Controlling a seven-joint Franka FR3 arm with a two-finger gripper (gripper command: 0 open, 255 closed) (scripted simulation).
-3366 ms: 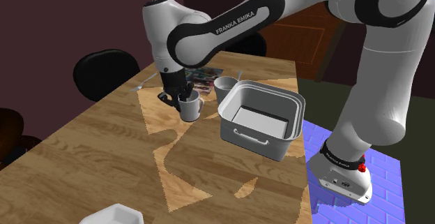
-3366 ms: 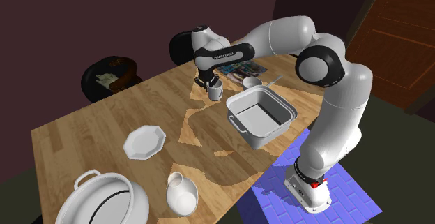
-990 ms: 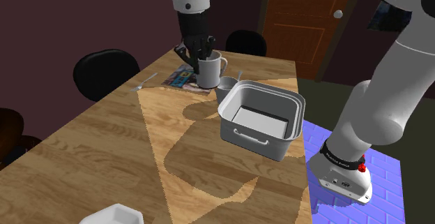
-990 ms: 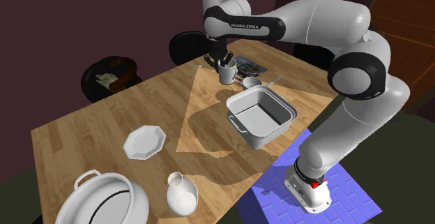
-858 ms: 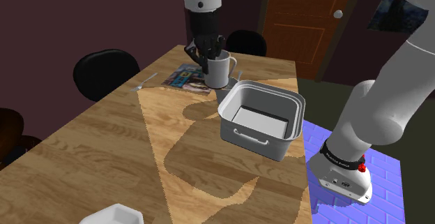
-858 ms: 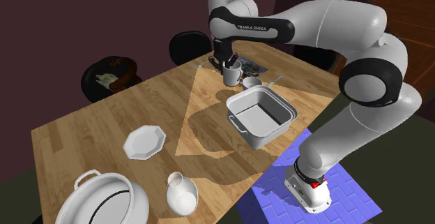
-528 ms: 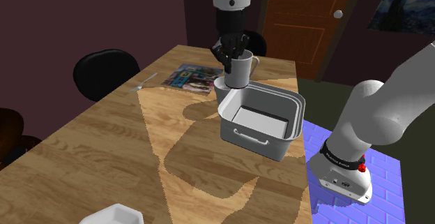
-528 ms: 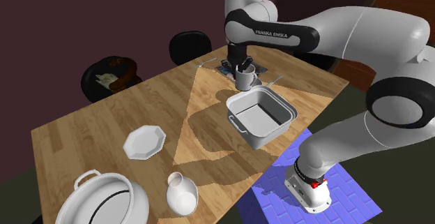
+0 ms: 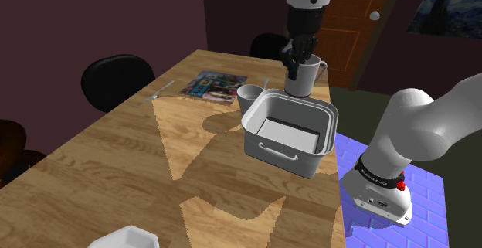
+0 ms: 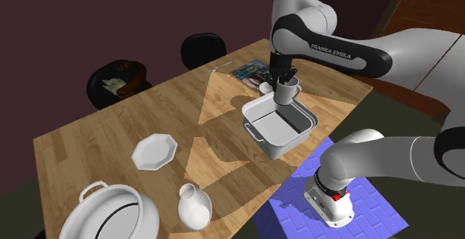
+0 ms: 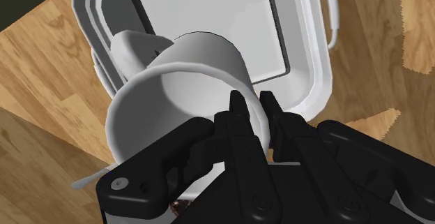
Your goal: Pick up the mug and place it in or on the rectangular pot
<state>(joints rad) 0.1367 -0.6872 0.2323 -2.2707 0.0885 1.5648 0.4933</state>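
Note:
A pale grey mug hangs in the air, and my gripper is shut on its rim from above. It hovers over the far rim of the rectangular grey pot, which stands on the wooden table near the edge by the stand. In the second exterior view the mug hangs just above the pot's far end. In the wrist view my gripper pinches the mug's wall, one finger inside and one outside, with the pot's flat floor beyond it.
A small white cup and a magazine lie beside the pot. A fork lies further out. A white plate, a vase and a big round pot sit at the table's other end. Dark chairs line the far side.
The arm has lifted the mug off the table and carried it to the shoulder view's right, from beside the magazine to above the pot's far rim. The grip has stayed shut.

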